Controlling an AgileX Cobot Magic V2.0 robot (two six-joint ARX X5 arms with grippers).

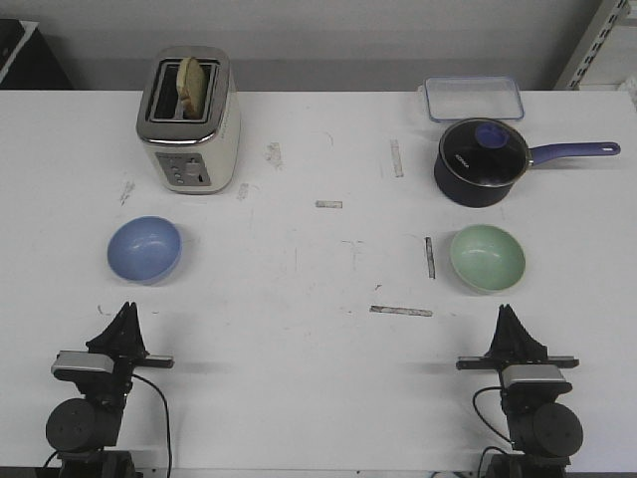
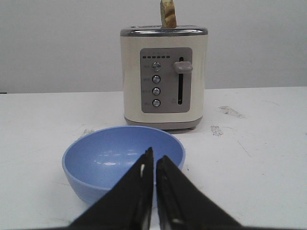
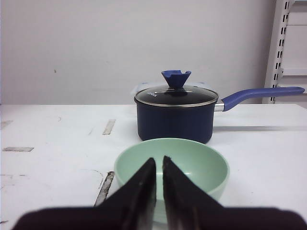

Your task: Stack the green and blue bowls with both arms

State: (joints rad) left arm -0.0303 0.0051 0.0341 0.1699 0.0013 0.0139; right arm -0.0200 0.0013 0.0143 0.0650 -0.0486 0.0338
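The blue bowl (image 1: 144, 248) sits upright on the left of the white table; it also shows in the left wrist view (image 2: 110, 158). The green bowl (image 1: 488, 257) sits upright on the right; it also shows in the right wrist view (image 3: 192, 163). My left gripper (image 1: 127, 315) is shut and empty, a little short of the blue bowl (image 2: 154, 159). My right gripper (image 1: 506, 317) is shut and empty, a little short of the green bowl (image 3: 159, 163).
A cream toaster (image 1: 189, 119) with bread stands behind the blue bowl. A dark navy saucepan (image 1: 483, 161) with lid and long handle stands behind the green bowl, with a clear lidded box (image 1: 474, 99) further back. Tape marks dot the table's middle.
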